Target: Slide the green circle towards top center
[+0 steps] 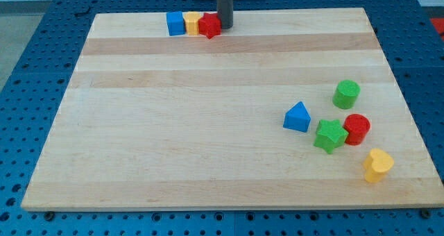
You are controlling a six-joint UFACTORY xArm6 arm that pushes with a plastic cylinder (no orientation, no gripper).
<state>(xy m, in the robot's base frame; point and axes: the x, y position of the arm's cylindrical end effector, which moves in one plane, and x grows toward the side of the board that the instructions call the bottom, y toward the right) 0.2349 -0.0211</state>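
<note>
The green circle point(346, 94) is a green cylinder standing at the view's right, in the middle height of the wooden board point(208, 146). My tip point(225, 27) is at the view's top centre, touching the right side of a red star-shaped block point(209, 26). The tip is far from the green circle, up and to its left. A yellow block point(192, 23) and a blue cube point(175, 23) stand in a row left of the red star block.
Below the green circle lie a red cylinder point(356, 129), a green star point(330, 136), a blue triangle point(297, 117) and a yellow heart point(378, 165). Blue perforated table surrounds the board.
</note>
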